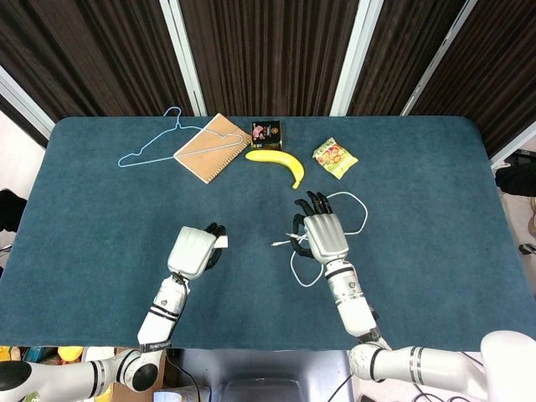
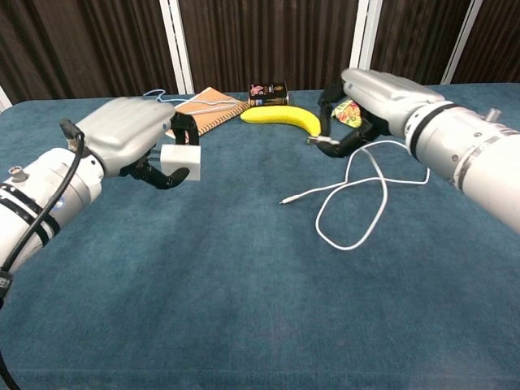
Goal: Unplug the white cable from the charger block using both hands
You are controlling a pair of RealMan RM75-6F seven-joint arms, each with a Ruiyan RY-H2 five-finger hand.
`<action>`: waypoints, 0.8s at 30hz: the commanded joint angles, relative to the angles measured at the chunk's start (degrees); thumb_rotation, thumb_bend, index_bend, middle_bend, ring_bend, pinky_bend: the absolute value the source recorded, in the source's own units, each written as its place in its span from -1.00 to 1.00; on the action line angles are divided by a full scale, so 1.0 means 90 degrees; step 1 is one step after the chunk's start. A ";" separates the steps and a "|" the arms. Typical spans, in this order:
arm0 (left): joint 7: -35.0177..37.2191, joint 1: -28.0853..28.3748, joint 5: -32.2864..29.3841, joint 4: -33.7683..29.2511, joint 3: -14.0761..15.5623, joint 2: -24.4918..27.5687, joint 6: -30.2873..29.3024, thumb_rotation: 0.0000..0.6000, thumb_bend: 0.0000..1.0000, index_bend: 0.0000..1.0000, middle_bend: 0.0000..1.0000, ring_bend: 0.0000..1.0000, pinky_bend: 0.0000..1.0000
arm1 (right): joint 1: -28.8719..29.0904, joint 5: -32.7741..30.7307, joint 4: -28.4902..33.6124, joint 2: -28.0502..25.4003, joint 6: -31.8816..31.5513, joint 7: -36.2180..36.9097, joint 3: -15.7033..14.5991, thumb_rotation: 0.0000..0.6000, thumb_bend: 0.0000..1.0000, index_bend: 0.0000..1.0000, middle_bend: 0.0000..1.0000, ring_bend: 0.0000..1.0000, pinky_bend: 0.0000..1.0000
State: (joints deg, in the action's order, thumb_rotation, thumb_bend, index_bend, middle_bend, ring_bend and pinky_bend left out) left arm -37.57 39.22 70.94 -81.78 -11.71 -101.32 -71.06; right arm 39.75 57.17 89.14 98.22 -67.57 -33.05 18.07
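Note:
My left hand [image 1: 191, 251] [image 2: 130, 136] grips the white charger block [image 2: 180, 162] [image 1: 223, 242] above the table, on the left. The right hand [image 1: 325, 236] [image 2: 375, 93] holds one end of the white cable [image 2: 357, 203] [image 1: 358, 205], well apart from the block. Nothing joins the cable to the block. From the right hand the cable hangs to the blue table [image 1: 419, 193] and lies there in loops. Its free end [image 2: 283, 199] rests on the cloth between the two hands.
Along the far side lie a blue wire hanger [image 1: 146, 146], a brown spiral notebook [image 1: 211, 146], a small dark box [image 1: 266, 132], a banana [image 1: 280, 163] and a yellow snack packet [image 1: 335, 157]. Dark curtains stand behind the table.

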 commanded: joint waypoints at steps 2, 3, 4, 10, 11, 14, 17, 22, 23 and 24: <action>0.0615 0.0014 -0.0076 0.0792 0.0088 -0.0257 0.0348 1.00 0.10 0.47 0.50 0.86 1.00 | -0.0056 -0.0339 -0.0808 -0.0033 0.0424 0.0324 -0.0121 1.00 0.35 0.57 -0.42 -0.90 -1.00; 0.0689 0.0017 -0.0076 0.0892 0.0089 -0.0290 0.0378 1.00 0.10 0.46 0.47 0.82 1.00 | -0.0045 -0.0366 -0.0958 -0.0010 0.0494 0.0366 -0.0139 1.00 0.35 0.56 -0.42 -0.90 -1.00; 0.0773 0.0018 -0.0072 0.1010 0.0097 -0.0332 0.0410 1.00 0.10 0.44 0.43 0.77 1.00 | -0.0030 -0.0399 -0.1141 0.0024 0.0582 0.0418 -0.0161 1.00 0.35 0.55 -0.42 -0.90 -1.00; 0.0966 0.0037 -0.0170 0.1324 0.0138 -0.0390 0.0714 1.00 0.04 0.16 0.10 0.23 0.69 | 0.0014 -0.0458 -0.1650 0.0098 0.0918 0.0671 -0.0237 1.00 0.35 0.36 -0.43 -0.90 -1.00; 0.0996 0.0043 -0.0205 0.1319 0.0145 -0.0373 0.0797 1.00 0.02 0.09 0.03 0.14 0.59 | 0.0019 -0.0470 -0.1665 0.0086 0.0958 0.0685 -0.0244 1.00 0.35 0.27 -0.46 -0.90 -1.00; 0.1046 0.0078 -0.0281 0.1251 0.0157 -0.0274 0.1028 1.00 -0.04 -0.22 -0.26 -0.19 0.21 | 0.0021 -0.0515 -0.1579 -0.0023 0.1077 0.0754 -0.0241 1.00 0.35 0.00 -0.55 -0.96 -1.00; 0.0995 0.0102 -0.0425 0.1130 0.0144 -0.0179 0.1213 1.00 -0.09 -0.40 -0.41 -0.42 -0.05 | 0.0024 -0.0642 -0.1367 -0.0234 0.1200 0.0702 -0.0238 1.00 0.33 -0.28 -0.66 -1.00 -1.00; 0.0879 0.0103 -0.0527 0.1006 0.0121 -0.0136 0.1203 1.00 -0.09 -0.49 -0.47 -0.53 -0.15 | -0.0029 -0.0826 -0.0904 -0.0614 0.1258 0.0755 -0.0190 1.00 0.31 -0.46 -0.74 -1.00 -1.00; 0.0872 0.0101 -0.0532 0.0984 0.0117 -0.0138 0.1187 1.00 -0.09 -0.52 -0.50 -0.55 -0.16 | -0.0042 -0.0835 -0.0814 -0.0692 0.1250 0.0761 -0.0188 1.00 0.30 -0.50 -0.76 -1.00 -1.00; 0.0858 0.0097 -0.0546 0.0955 0.0114 -0.0131 0.1177 1.00 -0.09 -0.56 -0.55 -0.58 -0.17 | -0.0058 -0.0844 -0.0718 -0.0771 0.1233 0.0765 -0.0187 1.00 0.29 -0.54 -0.78 -1.00 -1.00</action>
State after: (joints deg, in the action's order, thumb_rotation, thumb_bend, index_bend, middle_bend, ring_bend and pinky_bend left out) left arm -29.78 40.12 66.10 -73.11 -10.66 -102.53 -60.38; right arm 39.53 50.03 81.35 92.51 -56.48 -26.35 16.25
